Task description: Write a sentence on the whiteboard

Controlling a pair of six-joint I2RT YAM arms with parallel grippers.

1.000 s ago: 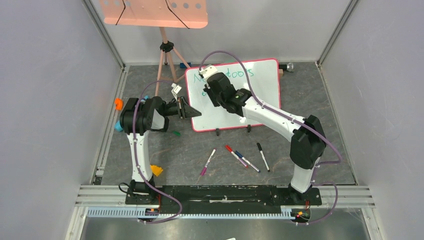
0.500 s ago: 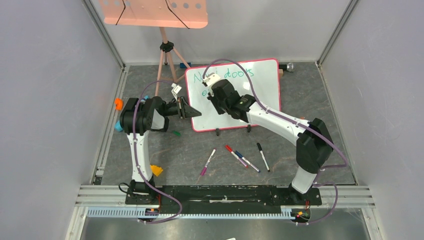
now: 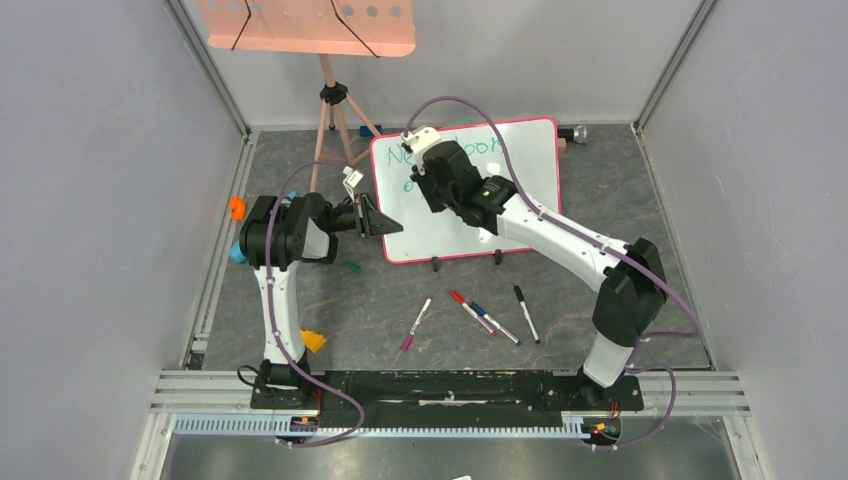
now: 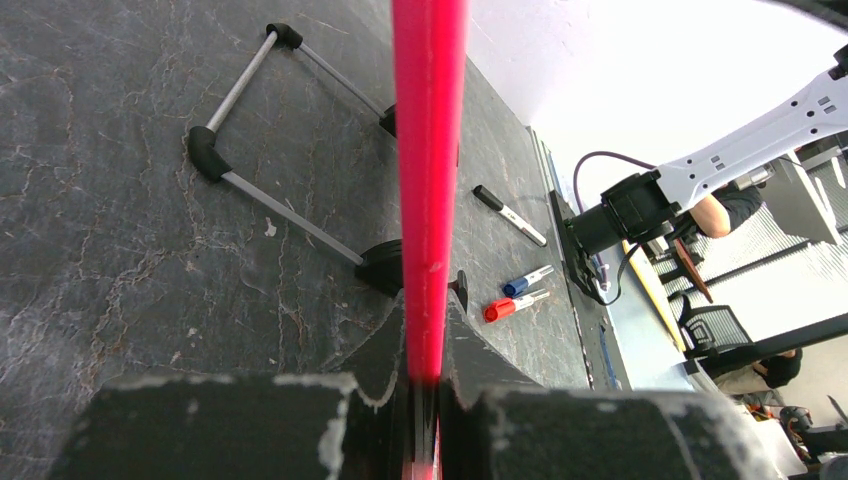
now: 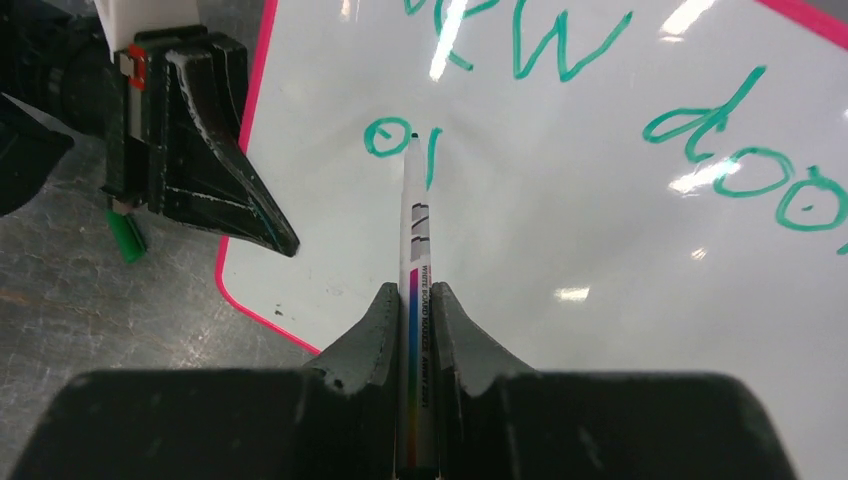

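Upright whiteboard point(image 3: 538, 165), green sentence point(image 5: 690, 130) seemingly unfinished

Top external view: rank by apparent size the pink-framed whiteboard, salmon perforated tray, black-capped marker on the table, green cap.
1. Glossy white pink-framed whiteboard.
2. Salmon-pink perforated tray, cropped at the top and nearer the camera, so unsure.
3. Black-capped white marker.
4. Small green cap.

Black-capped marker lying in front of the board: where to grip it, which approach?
Probably mid-length on the white barrel of the black-capped marker, from straight above. It lies flat on the table, running roughly near-to-far, so close the fingers across it left-to-right. The blue marker to its left does not touch it.
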